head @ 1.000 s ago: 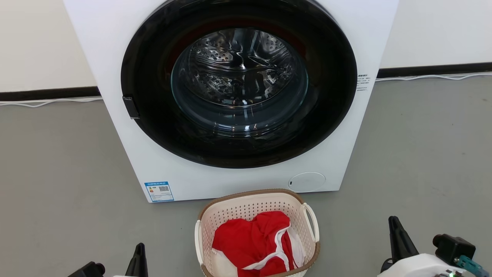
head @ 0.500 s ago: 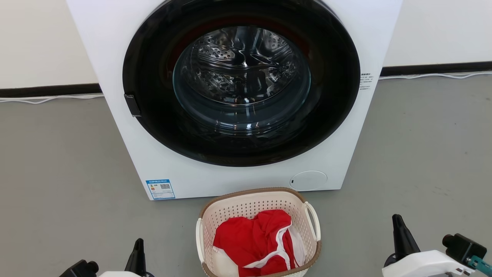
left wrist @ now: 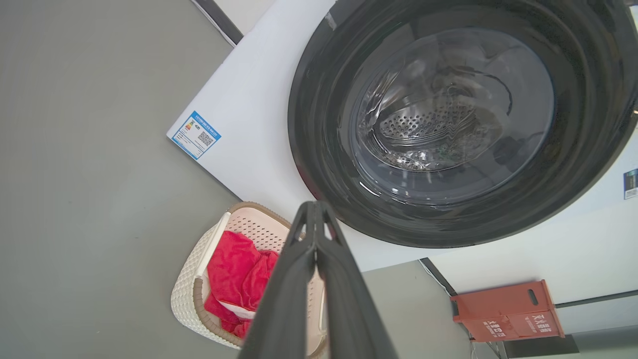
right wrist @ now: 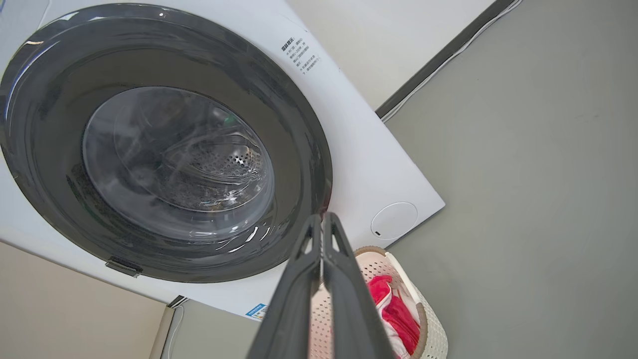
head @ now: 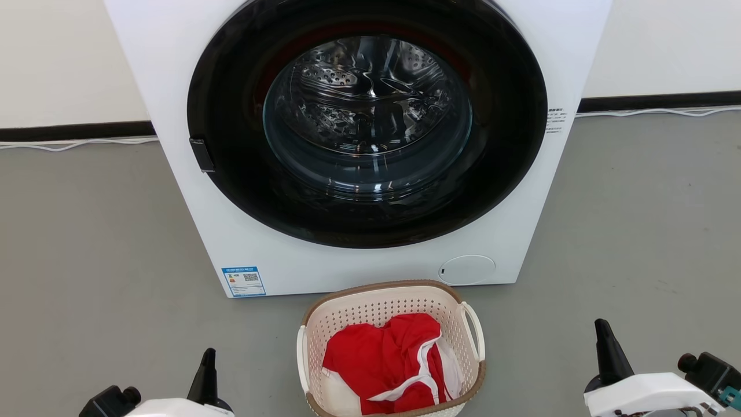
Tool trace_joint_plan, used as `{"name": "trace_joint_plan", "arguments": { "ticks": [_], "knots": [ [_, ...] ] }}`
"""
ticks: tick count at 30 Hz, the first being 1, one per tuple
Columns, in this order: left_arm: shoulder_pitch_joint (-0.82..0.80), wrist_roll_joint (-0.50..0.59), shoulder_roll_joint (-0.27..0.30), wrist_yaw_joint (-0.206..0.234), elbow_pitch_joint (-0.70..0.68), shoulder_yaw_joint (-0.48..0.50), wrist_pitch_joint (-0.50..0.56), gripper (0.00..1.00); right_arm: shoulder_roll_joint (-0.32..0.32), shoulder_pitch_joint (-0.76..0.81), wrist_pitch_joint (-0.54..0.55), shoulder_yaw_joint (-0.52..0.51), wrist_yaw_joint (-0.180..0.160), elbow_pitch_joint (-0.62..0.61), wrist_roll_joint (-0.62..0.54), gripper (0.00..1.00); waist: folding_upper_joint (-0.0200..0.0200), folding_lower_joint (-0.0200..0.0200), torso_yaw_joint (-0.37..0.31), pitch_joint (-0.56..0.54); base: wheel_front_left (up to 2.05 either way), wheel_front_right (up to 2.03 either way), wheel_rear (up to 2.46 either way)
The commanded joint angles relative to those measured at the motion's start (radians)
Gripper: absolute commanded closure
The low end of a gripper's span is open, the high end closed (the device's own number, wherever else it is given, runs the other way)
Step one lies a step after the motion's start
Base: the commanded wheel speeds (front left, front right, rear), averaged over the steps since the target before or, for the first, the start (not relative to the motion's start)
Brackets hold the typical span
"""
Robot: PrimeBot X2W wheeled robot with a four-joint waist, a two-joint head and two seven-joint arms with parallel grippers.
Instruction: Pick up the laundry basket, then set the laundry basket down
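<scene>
The laundry basket [head: 376, 310], cream-white and perforated with a brown rim and white loop handles, stands on the grey floor just in front of the washer, holding red and white clothing [head: 385, 362]. It also appears low in the left wrist view [left wrist: 192, 291] and the right wrist view [right wrist: 428, 324]. My left gripper [head: 208, 362] is shut, empty, off to the basket's left. My right gripper [head: 602, 336] is shut, empty, off to its right. In each wrist view the fingers [left wrist: 314, 234] [right wrist: 321, 234] press together in the air, well short of the basket.
A white front-loading washer [head: 173, 87] with a dark round door [head: 367, 124], closed, stands right behind the basket. A white cable [head: 75, 145] runs along the dark skirting. An orange-red box [left wrist: 508, 311] stands by the wall.
The whole head view has shifted slightly, so the camera moved. Both grippers now sit a little higher in it, both still shut. The basket has not moved.
</scene>
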Motion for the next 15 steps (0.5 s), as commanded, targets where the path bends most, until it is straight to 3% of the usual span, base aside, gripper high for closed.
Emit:
{"name": "trace_joint_plan", "arguments": {
  "ticks": [1,15],
  "knots": [
    [-0.055,-0.025,0.009,-0.011,-0.032,0.020,0.005,1.00,-0.008,-0.047,0.011,0.005,0.005,-0.036,0.035,1.00,0.0000,0.0000,0.001,0.001,0.00,0.00,0.00],
    [-0.070,-0.171,0.011,-0.032,-0.050,0.038,0.049,1.00,-0.008,-0.052,0.054,0.002,0.005,-0.062,0.227,1.00,0.0000,0.0000,0.008,0.009,0.00,0.00,0.00]
  ]
}}
